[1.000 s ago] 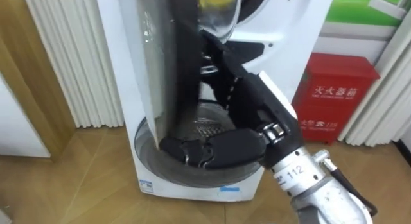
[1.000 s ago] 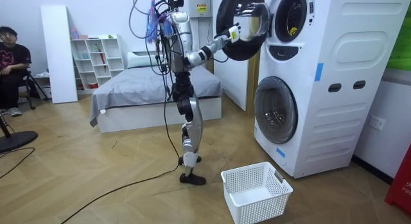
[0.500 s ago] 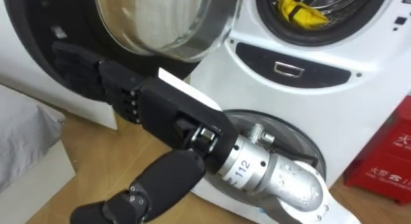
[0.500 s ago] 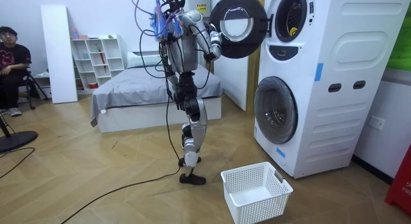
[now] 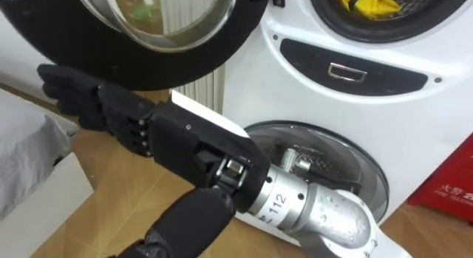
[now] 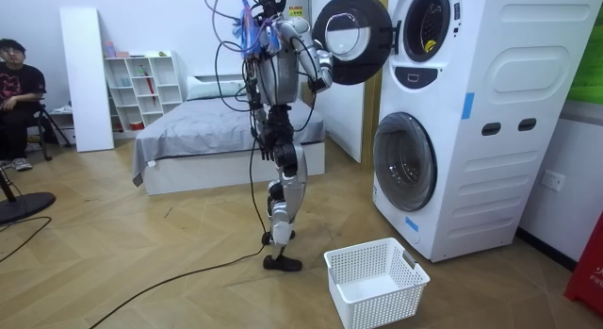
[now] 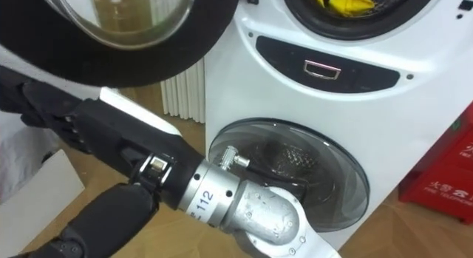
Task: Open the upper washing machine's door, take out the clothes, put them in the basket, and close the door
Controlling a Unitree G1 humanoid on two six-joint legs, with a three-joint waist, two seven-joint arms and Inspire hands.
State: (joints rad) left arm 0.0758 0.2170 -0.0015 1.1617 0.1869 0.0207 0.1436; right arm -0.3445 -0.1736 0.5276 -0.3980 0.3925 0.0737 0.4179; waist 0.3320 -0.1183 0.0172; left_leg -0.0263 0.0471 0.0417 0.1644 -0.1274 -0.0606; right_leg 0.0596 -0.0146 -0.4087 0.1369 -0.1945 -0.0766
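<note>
A yellow cloth [image 5: 369, 3] lies in the open drum of the upper washing machine [image 6: 429, 32]. Its round glass door [image 5: 170, 36] is swung out to my left. My right hand [image 5: 111, 117] reaches across from the lower right with its fingers straight. It lies just under the door's black lower rim, and I cannot tell whether it touches the rim. In the room view I stand to the left of the stacked machines, with that hand [image 6: 322, 73] raised at the door [image 6: 353, 37].
The lower machine's door [image 5: 325, 169] is closed. A white laundry basket [image 6: 375, 280] stands on the floor in front of the machines. A red box [image 5: 454, 184] stands at the right, a bed [image 6: 207, 131] is behind me, and a person [image 6: 19, 93] sits far off.
The head view has swung from the door's edge to its lower rim and the machine fronts. My body has turned to my left, and my right hand stays stretched out under the door.
</note>
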